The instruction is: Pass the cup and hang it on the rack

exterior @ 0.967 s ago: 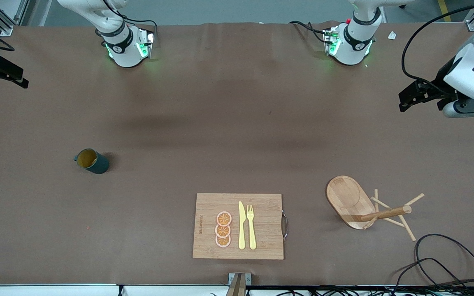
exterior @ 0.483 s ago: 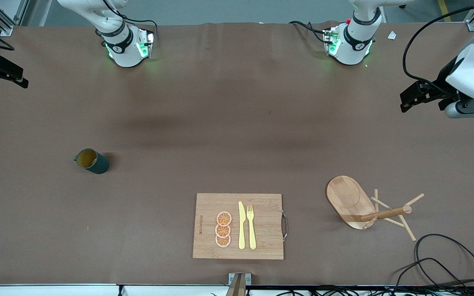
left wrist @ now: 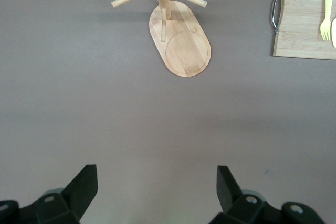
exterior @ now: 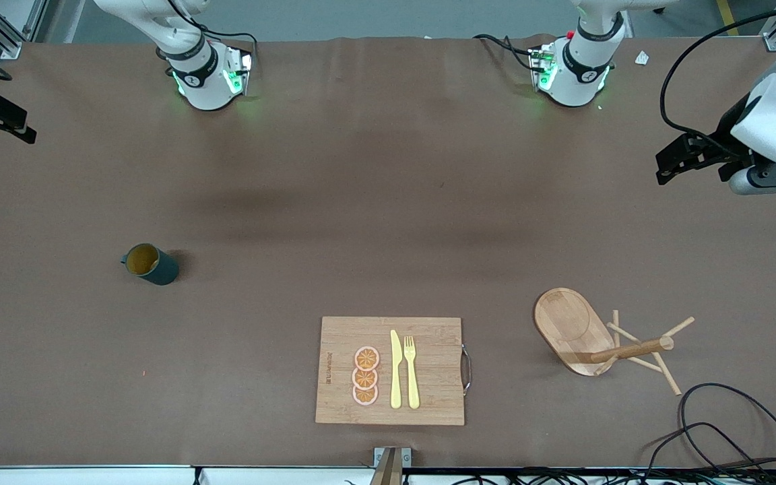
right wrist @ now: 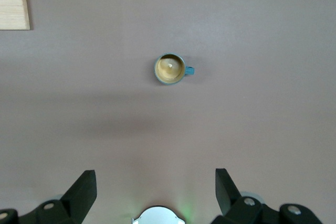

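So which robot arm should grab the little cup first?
Probably the right arm. The cup stands at its end of the table, and the open right gripper looks straight down at it. The open left gripper is up at the rack's end.

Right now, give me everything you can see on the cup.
The cup is a small dark teal mug with a yellowish-tan inside and a small side handle. It stands upright and looks empty. It sits on the brown table toward the right arm's end, alone, farther from the front camera than the cutting board. Nothing touches it but the table; neither gripper is near it.
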